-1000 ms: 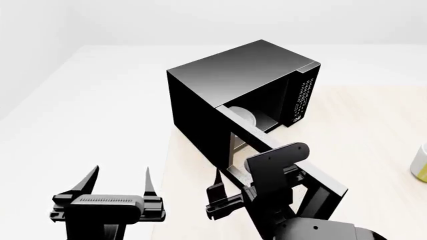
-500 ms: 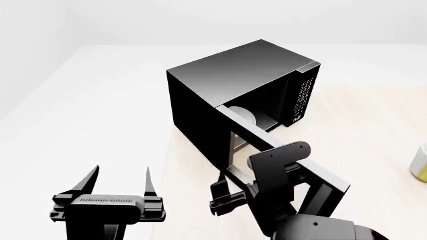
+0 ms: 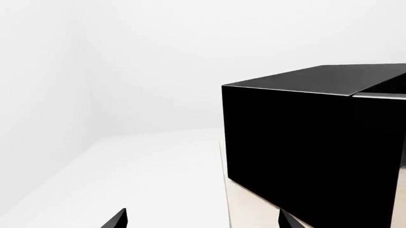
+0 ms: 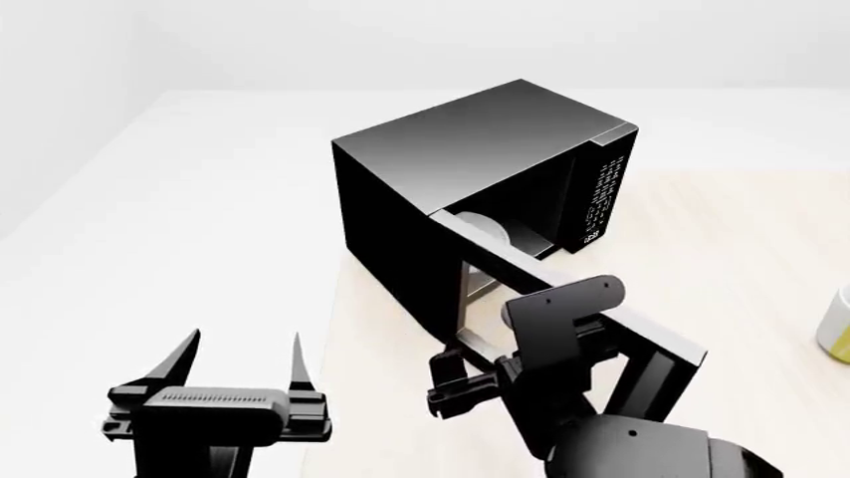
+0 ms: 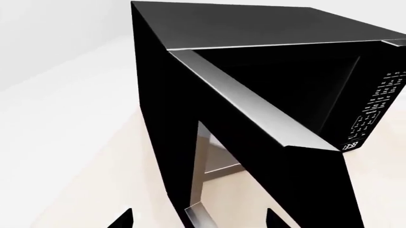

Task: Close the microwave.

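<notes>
The black microwave (image 4: 452, 149) stands on the tan table (image 4: 743, 249) with its windowed door (image 4: 512, 261) swung open toward me. A white plate (image 4: 488, 231) shows inside, and the button panel (image 4: 604, 199) is on the right. My right gripper (image 4: 448, 383) is open at the door's lower outer face. In the right wrist view the door (image 5: 254, 109) crosses the frame and its lower corner lies between the spread tips of my right gripper (image 5: 198, 221). My left gripper (image 4: 242, 358) is open and empty, left of the microwave (image 3: 311, 152). The left gripper (image 3: 201, 221) holds nothing.
A yellow-green cup (image 4: 837, 327) sits at the right edge of the table. White floor (image 4: 199, 219) spreads to the left of the table's edge, and a white wall rises behind. The right arm's body hides the door's lower end.
My right arm has shifted a little to the right, and the door's free end has turned slightly to the right with it. The left arm has not moved.
</notes>
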`<state>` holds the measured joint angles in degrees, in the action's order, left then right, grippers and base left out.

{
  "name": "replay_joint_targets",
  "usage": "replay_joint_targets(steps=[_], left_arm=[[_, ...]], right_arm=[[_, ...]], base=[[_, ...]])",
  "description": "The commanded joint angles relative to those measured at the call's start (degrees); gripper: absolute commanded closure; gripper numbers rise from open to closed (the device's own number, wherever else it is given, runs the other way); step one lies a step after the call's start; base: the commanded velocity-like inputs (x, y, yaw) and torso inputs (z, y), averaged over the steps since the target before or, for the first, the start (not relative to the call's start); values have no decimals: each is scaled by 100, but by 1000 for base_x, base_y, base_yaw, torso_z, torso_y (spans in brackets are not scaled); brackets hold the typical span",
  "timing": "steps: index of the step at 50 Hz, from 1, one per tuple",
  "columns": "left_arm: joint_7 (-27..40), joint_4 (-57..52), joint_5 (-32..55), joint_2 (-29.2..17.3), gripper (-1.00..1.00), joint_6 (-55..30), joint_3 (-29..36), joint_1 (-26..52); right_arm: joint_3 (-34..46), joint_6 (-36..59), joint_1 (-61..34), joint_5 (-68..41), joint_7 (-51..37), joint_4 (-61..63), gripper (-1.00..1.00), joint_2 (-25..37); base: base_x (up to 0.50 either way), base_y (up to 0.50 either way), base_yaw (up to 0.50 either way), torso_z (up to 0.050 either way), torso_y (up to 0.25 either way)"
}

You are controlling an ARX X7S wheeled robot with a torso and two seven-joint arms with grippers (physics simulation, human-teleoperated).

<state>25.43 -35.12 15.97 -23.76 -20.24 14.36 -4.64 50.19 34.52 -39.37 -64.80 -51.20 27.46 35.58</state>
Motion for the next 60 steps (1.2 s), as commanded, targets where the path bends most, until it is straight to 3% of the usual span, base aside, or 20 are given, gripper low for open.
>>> replay_joint_targets(steps=[1, 60], left_arm=[[11, -9, 27, -21, -100, -10, -6, 11], [82, -5, 54, -72, -100, 13, 73, 29]], right_arm=[[-79, -48, -20, -83, 102, -186, -100, 68], [-131, -114, -205, 68, 429, -1226, -100, -69]], base=[[0, 0, 0, 0, 0], [0, 0, 0, 0, 0]])
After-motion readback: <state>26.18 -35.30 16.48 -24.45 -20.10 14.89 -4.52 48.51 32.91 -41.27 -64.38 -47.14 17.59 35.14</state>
